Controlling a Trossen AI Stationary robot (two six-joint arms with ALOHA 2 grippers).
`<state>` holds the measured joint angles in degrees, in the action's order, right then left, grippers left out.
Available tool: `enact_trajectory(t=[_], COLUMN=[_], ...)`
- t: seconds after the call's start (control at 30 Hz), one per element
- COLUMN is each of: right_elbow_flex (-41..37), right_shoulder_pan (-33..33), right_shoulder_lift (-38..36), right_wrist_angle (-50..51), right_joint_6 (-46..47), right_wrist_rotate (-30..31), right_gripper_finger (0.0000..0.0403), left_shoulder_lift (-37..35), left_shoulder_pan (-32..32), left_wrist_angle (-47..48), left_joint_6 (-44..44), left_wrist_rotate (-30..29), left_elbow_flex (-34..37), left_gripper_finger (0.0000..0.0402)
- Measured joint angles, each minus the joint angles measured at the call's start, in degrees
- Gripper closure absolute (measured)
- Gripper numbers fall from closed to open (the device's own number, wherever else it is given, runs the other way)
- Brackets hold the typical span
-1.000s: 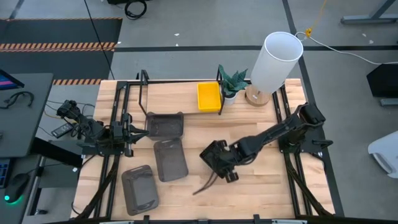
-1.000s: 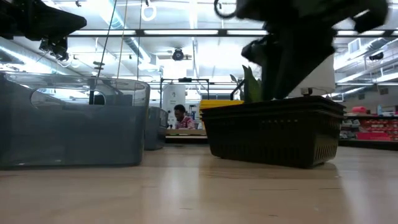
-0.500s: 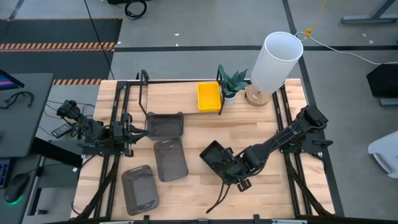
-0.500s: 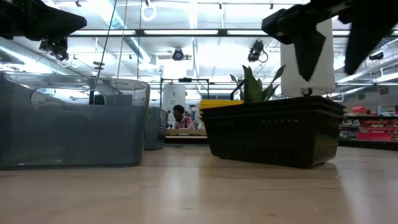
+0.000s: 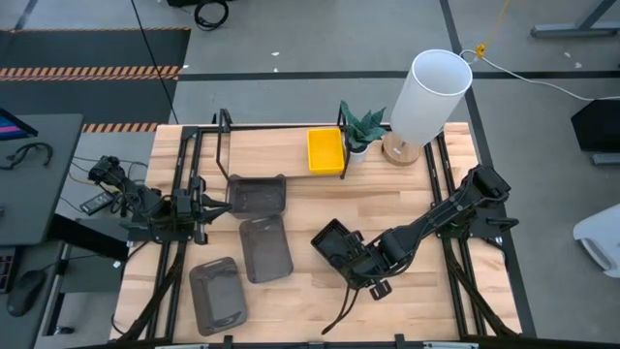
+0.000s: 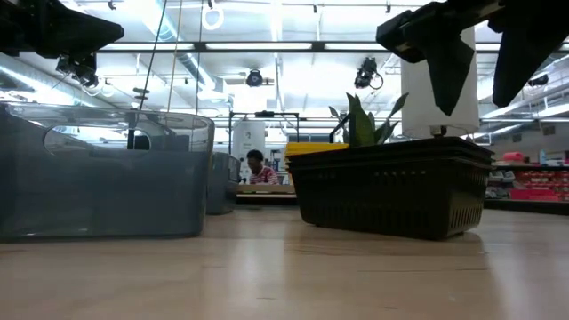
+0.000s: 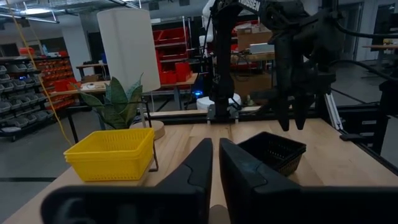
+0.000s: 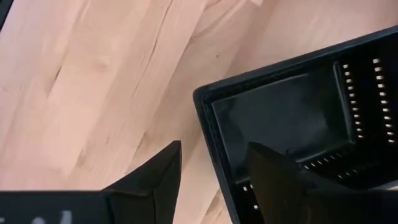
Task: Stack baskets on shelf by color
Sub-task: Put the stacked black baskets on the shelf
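Right tool [image 5: 371, 282] hangs over the near rim of the black basket [image 5: 337, 244], fingers [image 8: 152, 171] spread apart and holding nothing; in the right wrist view one finger sits outside the basket wall and the other over its inside, so a rim grasp appears to be the step in hand. Left tool [image 7: 214, 165] waits at the left side of the counter [image 5: 426, 305], fingers nearly touching, empty.

Yellow basket [image 5: 325, 149] already sits on the shelf [image 5: 271, 145] at its right end, beside the plant [image 5: 362, 127]. Three grey baskets [image 5: 264, 247] lie loose on the counter left of centre, well apart from the black one.

Risks, as judged:
- Thin wall may slip or tilt the basket if the fingers close off-centre.
- A corner grip would let the basket swing in carriage.
- Shelf end loop and plant crowd the route to the shelf's right end.

Open room: bare counter lies right of and in front of the black basket; the shelf's middle and left stand free
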<state>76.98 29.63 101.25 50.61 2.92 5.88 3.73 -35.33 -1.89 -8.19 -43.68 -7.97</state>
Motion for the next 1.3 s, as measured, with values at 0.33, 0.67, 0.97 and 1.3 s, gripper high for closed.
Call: enact_trajectory(t=[0.33,0.67,0.97,1.3], right_elbow_flex=[-2.18,-9.15,-14.98,-19.24], right_shoulder_pan=[-0.02,-0.02,-0.07,-0.40], right_shoulder_lift=[0.00,0.00,0.00,0.00], right_wrist_angle=[-3.63,-11.53,-19.55,-26.65], right_joint_6=[-1.21,-1.96,-5.08,-7.23], right_wrist_rotate=[0.47,0.43,3.56,5.04], right_gripper_finger=[0.0218,0.0220,0.0232,0.0300], left_shoulder_lift=[0.00,0.02,0.02,0.02], left_shoulder_pan=[0.00,0.00,0.00,0.01], left_wrist_angle=[0.00,0.02,0.00,0.02], left_joint_6=[0.00,0.00,0.00,0.00], left_wrist_rotate=[-0.02,0.00,0.00,0.00], left_elbow_flex=[0.00,0.00,0.00,0.00], left_gripper_finger=[0.0373,0.0363,0.0373,0.0363])
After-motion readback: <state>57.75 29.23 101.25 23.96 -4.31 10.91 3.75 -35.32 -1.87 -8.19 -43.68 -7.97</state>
